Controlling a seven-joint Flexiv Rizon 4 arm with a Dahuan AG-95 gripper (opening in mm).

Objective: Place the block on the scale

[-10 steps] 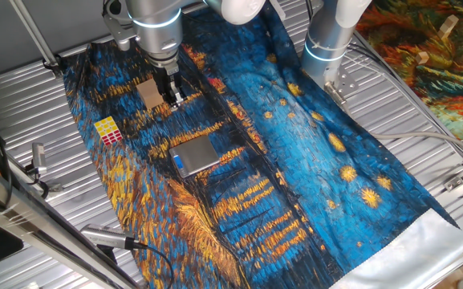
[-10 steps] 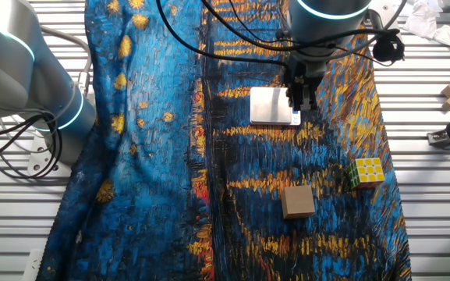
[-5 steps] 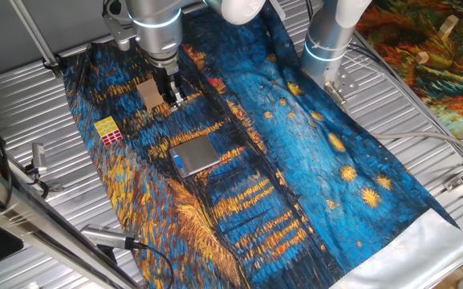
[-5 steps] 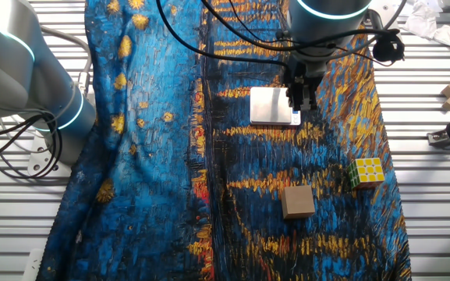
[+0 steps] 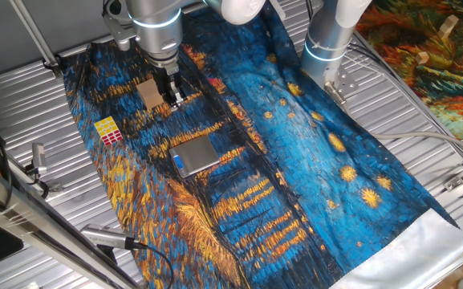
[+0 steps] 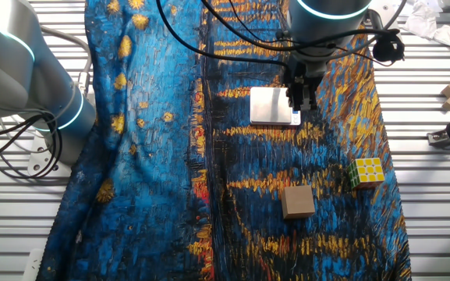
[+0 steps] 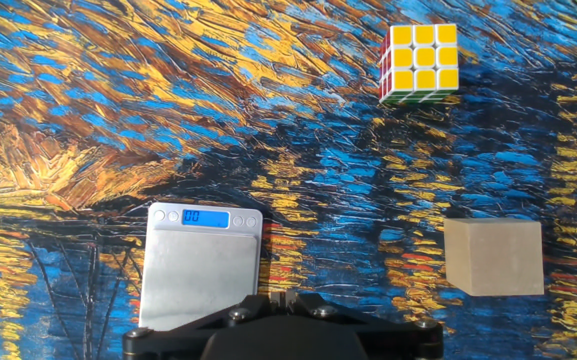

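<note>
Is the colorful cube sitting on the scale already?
No, the cube sits on the painted cloth, apart from the scale, whose top is bare.

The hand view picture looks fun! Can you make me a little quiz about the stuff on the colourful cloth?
1. True or false: the puzzle cube is sitting on the scale.
2. What colour is the cube's top face? A) yellow B) green C) black
3. Fill in: beside the scale lies a plain ____ block.

Key: 1. False, the cube is on the cloth, apart from the scale. 2. A. 3. wooden.
</note>
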